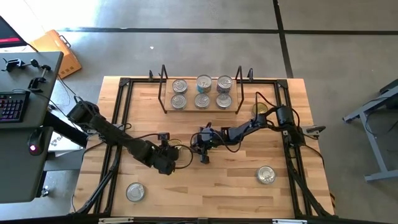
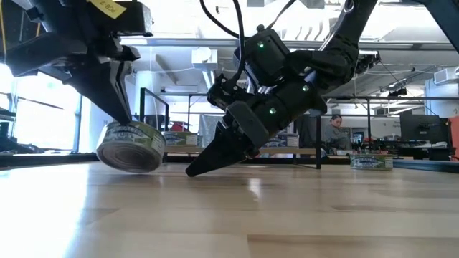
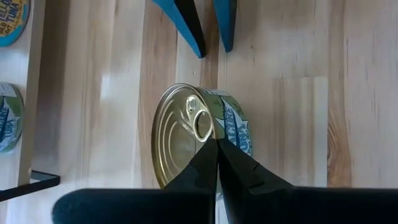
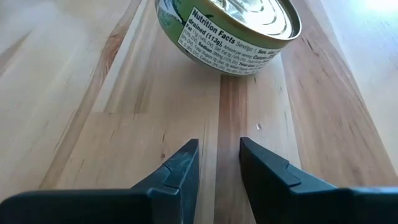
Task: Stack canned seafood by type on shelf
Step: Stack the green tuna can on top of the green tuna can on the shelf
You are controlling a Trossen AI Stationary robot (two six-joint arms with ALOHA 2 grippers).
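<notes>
Gold-topped tin (image 3: 186, 134) tilted — left gripper's (image 3: 216, 144) jaws pinching it.

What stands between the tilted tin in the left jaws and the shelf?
Nothing: the right gripper's tips are down at the table just beside the gold-topped tin. Beyond it, the wood up to the shelf looks bare.

Around me: grey concrete floor (image 1: 186, 50), a dark desk (image 1: 25, 124) with keyboard (image 1: 12, 106) at left, bright office behind.
</notes>
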